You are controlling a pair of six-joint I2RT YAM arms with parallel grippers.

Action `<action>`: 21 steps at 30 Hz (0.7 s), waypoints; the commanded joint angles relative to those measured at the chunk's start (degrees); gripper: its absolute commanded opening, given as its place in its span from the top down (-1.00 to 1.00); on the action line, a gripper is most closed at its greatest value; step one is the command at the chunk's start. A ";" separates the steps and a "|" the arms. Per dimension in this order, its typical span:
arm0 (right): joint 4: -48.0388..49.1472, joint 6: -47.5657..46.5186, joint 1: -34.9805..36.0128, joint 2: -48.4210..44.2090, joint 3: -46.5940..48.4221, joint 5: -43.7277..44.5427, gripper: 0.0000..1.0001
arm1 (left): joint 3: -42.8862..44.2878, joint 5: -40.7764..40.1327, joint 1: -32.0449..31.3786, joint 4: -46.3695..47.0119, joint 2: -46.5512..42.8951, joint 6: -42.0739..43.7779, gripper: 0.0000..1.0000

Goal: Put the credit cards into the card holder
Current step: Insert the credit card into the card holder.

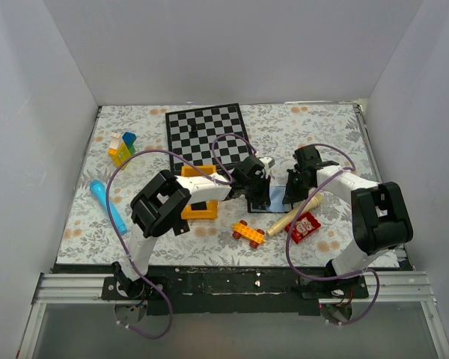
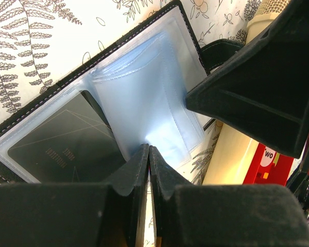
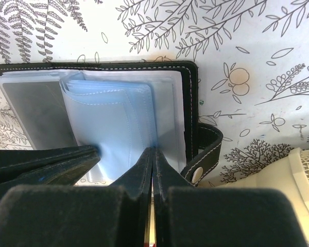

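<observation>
**Holder** — lies open and flat on the worktop, mid-table between the two arms, inside face up. Soft stitched black cover, light; expect it to slide or fold if you push on one side only. Pin the cover down rather than lift it.

**Sleeves** — a fan of clear blue-tinted plastic leaves rising from the spine. Thin, floppy and slick; likely to spring back when let go. Take one by its free edge, not the seam.

**Card** — one dark card sits behind the clear window of the left-hand pocket. Stiff, thin, smooth — best taken by its edges. No loose card shows.

**Snap tab** — hangs off the right edge, unfastened.

**Left gripper** — jaws pressed together at the near edge of the sleeves; whether a leaf is caught you cannot tell.

**Right gripper** — jaws likewise pressed together, at the same edge, just beside the left.

**Cream stick** — just beside the tab; a red block lies next to it.
</observation>
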 commanded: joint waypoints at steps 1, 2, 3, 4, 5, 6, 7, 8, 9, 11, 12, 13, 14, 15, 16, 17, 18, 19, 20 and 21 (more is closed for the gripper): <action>-0.40 -0.69 0.01 0.35 2.31 -0.14 0.95 | -1.24 -1.17 -0.24 -3.89 -2.34 0.51 0.92; -0.32 -0.52 0.01 -0.09 2.22 0.30 0.95 | -1.16 -1.25 -0.24 -3.89 -2.34 0.60 0.92; -0.23 -0.43 0.01 -0.70 1.96 0.65 0.95 | -1.16 -1.34 -0.24 -3.89 -2.34 0.60 0.92; -0.05 -0.34 0.01 -1.23 1.87 0.92 0.95 | -1.16 -1.34 -0.32 -3.97 -2.43 0.69 0.92; 0.12 -0.34 0.01 -2.19 1.69 1.09 0.95 | -1.24 -1.43 -0.24 -3.98 -2.43 0.69 0.92; 0.21 -0.34 0.01 -2.55 1.69 1.10 0.95 | -1.16 -1.43 -0.24 -3.98 -2.34 0.69 0.92; 0.21 -0.34 0.01 -2.64 1.87 0.75 0.95 | -1.16 -1.43 -0.24 -3.98 -2.34 0.69 0.92; 0.04 -0.51 0.01 -2.56 2.13 0.48 0.95 | -1.16 -1.34 -0.24 -3.98 -2.25 0.69 0.92; 0.04 -0.51 0.01 -2.29 2.39 0.22 0.95 | -1.16 -1.26 -0.24 -3.98 -2.34 0.69 0.92; 0.04 -0.51 0.01 -1.77 2.83 -0.39 0.95 | -1.07 -1.25 -0.24 -3.98 -2.25 0.69 0.92; 0.04 -0.43 0.10 -1.50 2.83 -0.66 0.95 | -1.07 -1.17 -0.24 -3.98 -2.25 0.69 0.92; 0.21 -0.25 0.10 -1.24 2.92 -0.84 0.95 | -0.98 -1.34 -0.24 -3.98 -2.25 0.69 0.92; 0.30 -0.34 0.10 -0.98 2.92 -1.01 0.95 | -1.07 -1.34 -0.24 -3.98 -2.34 0.69 0.92; 0.47 -0.16 0.10 -0.80 2.92 -1.10 0.95 | -1.07 -1.26 -0.24 -3.98 -2.25 0.69 0.92; 0.56 -0.08 0.18 -0.62 2.92 -1.19 0.95 | -1.07 -1.17 -0.24 -3.98 -2.25 0.69 0.92; 0.65 -0.16 0.19 -0.53 2.92 -1.28 0.95 | -1.07 -1.25 -0.24 -3.98 -2.25 0.69 0.92; 0.74 -0.16 0.27 -0.62 2.75 -1.28 0.95 | -0.98 -1.17 -0.24 -3.98 -2.34 0.69 0.92; 0.83 -0.16 0.27 -0.53 2.57 -1.36 0.95 | -1.07 -1.25 -0.24 -3.98 -2.17 0.69 0.92; 1.00 -0.08 0.27 -0.53 2.57 -1.45 0.95 | -1.07 -1.17 -0.24 -3.98 -2.17 0.69 0.92; 0.92 -0.08 0.27 -0.45 2.57 -1.54 0.95 | -1.07 -1.17 -0.24 -3.98 -2.17 0.78 0.92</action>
